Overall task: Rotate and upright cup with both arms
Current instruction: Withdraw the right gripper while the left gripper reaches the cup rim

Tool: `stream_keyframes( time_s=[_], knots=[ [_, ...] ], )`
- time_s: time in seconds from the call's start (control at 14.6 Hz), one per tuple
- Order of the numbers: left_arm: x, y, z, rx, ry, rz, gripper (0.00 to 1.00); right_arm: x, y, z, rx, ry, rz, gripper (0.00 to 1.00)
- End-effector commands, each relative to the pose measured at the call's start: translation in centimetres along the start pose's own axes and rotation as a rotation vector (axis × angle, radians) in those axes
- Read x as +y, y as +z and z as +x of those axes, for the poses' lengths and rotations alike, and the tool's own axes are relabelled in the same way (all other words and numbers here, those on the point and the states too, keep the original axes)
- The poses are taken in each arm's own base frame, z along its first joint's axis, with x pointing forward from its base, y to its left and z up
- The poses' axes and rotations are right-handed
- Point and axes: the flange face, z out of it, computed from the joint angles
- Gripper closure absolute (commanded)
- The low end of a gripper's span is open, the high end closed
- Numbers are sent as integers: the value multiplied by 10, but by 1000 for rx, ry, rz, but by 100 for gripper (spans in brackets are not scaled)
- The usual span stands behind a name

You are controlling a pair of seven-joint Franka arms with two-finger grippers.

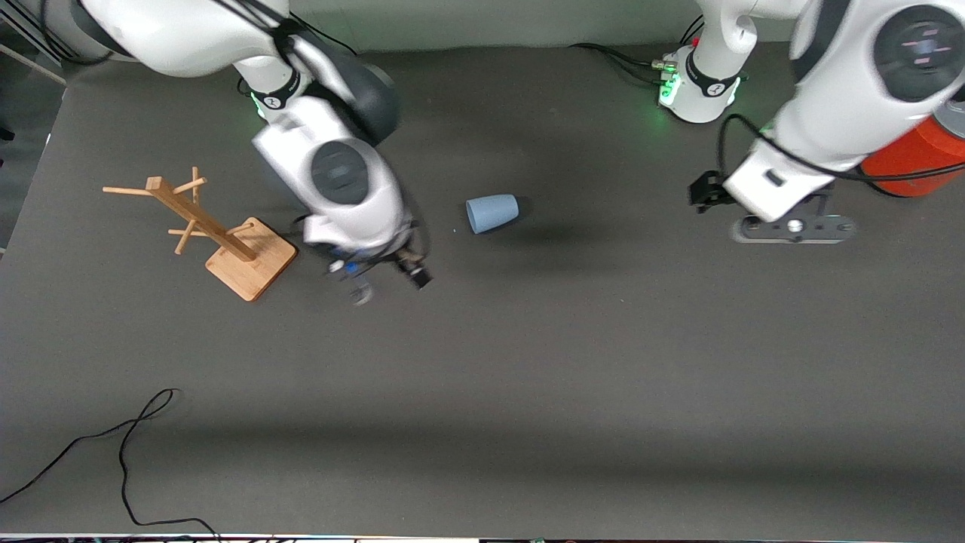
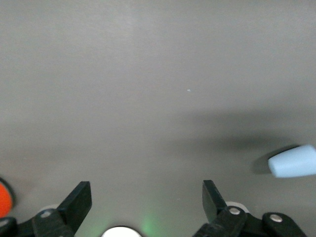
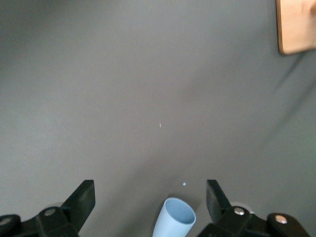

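My right gripper (image 3: 150,202) hangs spread wide over bare table between the wooden branched mug stand (image 1: 219,234) and the small light-blue handleless cup (image 1: 492,213), which lies on its side mid-table, its open mouth turned toward my right arm's end. I should come in low and square to the rim and pinch the wall gently so it cannot roll. My left gripper (image 2: 147,197) is moving, also spread, beside the orange-red cylinder (image 1: 916,162).

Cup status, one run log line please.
cup: on its side, untouched | left end effector: open, empty | right end effector: open, empty, beside cup
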Motion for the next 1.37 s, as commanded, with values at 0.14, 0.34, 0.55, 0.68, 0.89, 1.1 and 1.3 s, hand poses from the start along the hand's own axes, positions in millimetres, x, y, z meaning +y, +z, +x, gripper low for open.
stream_keyframes(
  time_s=[0.14,0.34,0.55,0.68,0.89,1.1,1.3],
  knots=[
    [107,24,-8,35,-129,45,0,81,-85,113,-15,-123,91,0],
    [185,41,-17,65,-222,84,0,127,-99,158,30,-315,69,0],
    [268,67,-46,104,-275,132,0,176,-104,195,35,-456,102,0],
    [343,117,-72,134,-405,184,0,217,-103,220,15,-527,154,0],
    [415,163,-100,171,-409,230,0,240,-101,239,34,-625,156,0],
    [450,220,-126,224,-374,295,0,247,-100,245,29,-623,149,0],
    [467,283,-148,246,-316,385,0,249,-91,246,24,-618,141,0]
  ],
)
